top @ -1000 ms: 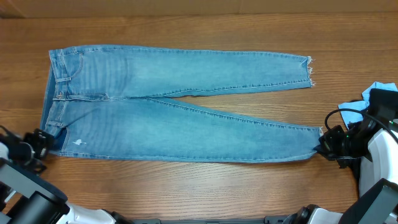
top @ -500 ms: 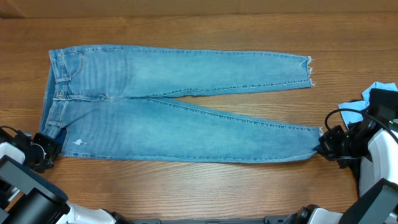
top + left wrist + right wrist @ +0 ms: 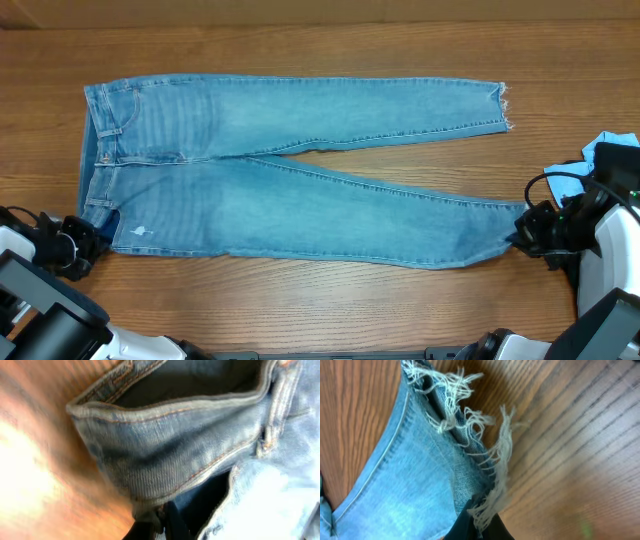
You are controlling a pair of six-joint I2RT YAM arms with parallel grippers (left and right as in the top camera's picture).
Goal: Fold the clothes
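Note:
The clothes, a pair of light-blue jeans [image 3: 300, 205], lie flat on the wooden table [image 3: 300, 300] with the waistband at the left and both legs running right. A small white rip [image 3: 140, 233] shows near the front-left corner. My left gripper [image 3: 88, 243] is shut on that corner of the waistband; in the left wrist view the open waistband [image 3: 175, 435] rises just above the gripper [image 3: 162, 522]. My right gripper [image 3: 518, 236] is shut on the near leg's frayed hem [image 3: 465, 425], whose threads hang over the gripper [image 3: 480, 522]. The far leg's hem [image 3: 500, 105] lies free.
A pale-blue cloth [image 3: 612, 150] with a black cable over it sits at the right edge, just behind the right arm. A lighter strip [image 3: 300, 10] runs along the table's far side.
My left gripper has closed on the waistband corner. The whole pair of jeans has slid a little to the right. The right gripper has stayed shut on the hem.

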